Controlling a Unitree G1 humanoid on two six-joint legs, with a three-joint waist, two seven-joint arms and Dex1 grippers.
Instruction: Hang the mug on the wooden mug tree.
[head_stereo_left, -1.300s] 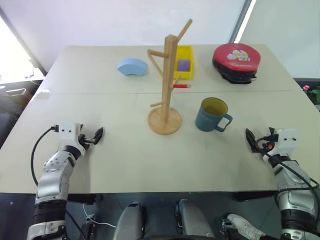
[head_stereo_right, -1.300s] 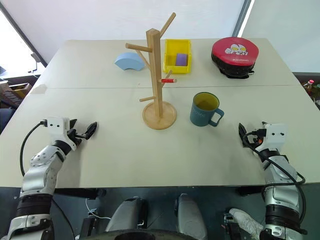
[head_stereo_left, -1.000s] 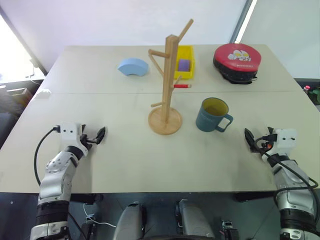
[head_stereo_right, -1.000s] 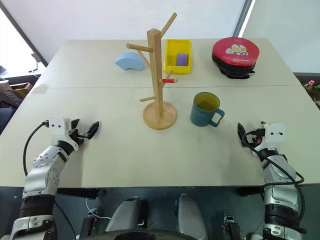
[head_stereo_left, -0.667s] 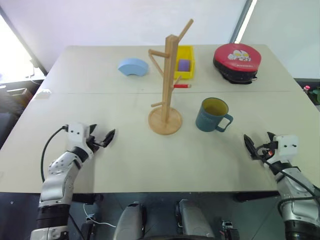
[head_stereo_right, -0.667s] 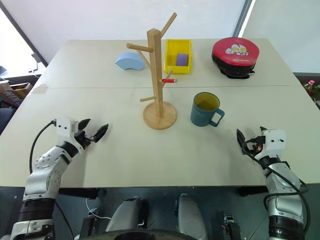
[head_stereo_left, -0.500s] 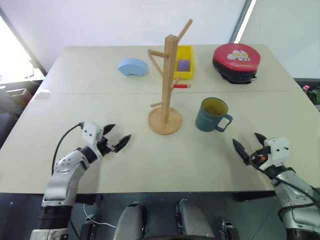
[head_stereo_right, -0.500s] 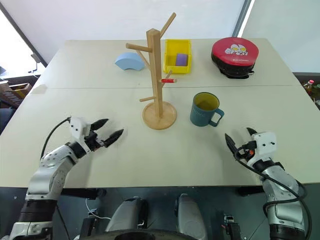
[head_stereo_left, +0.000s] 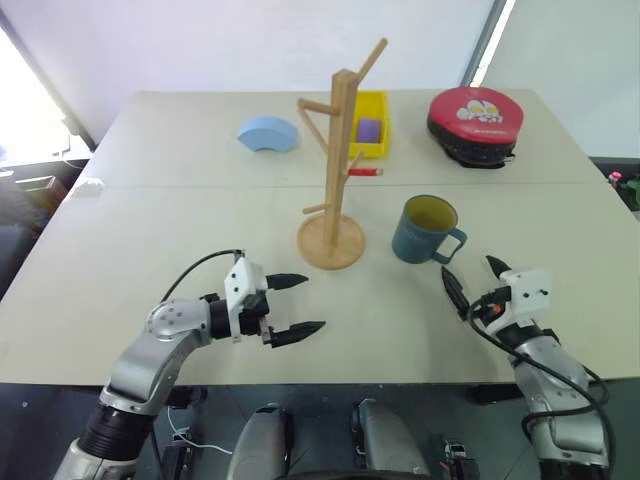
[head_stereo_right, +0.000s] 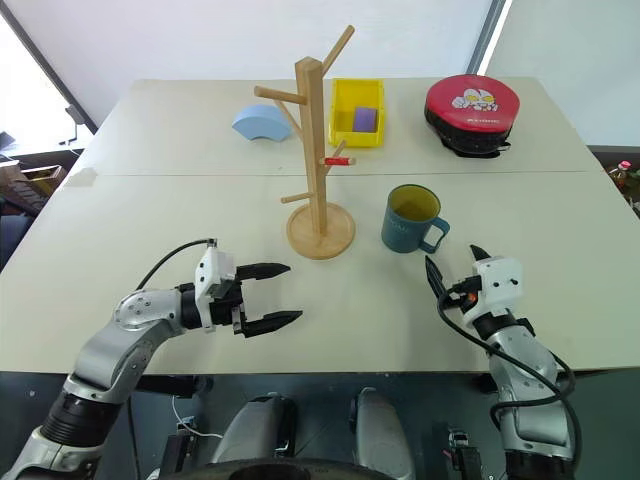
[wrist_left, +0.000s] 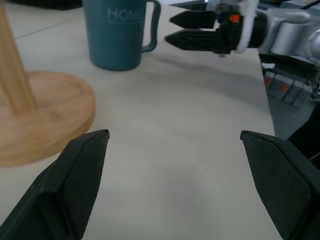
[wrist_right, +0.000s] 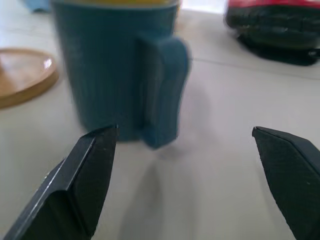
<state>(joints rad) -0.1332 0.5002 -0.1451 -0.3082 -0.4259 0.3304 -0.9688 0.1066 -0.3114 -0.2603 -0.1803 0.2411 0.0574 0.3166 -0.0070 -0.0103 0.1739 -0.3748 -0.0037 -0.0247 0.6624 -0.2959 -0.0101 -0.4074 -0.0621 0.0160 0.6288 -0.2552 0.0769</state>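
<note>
The mug (head_stereo_right: 407, 219) looks like stiff, glazed, breakable ceramic, probably best pinched at its handle by the wide-spread right gripper (head_stereo_right: 452, 269), while the left gripper (head_stereo_right: 273, 296) also gapes empty.

The wooden mug tree (head_stereo_left: 334, 205) stands mid-counter (head_stereo_left: 150, 230), the mug (head_stereo_left: 425, 229) just right of it; a bin (head_stereo_left: 368, 125) lies behind toward the far edge.

Silver arms w/ black joints; white wrist blocks; black cables; black pointed fingers (head_stereo_left: 297, 327) both grippers.
</note>
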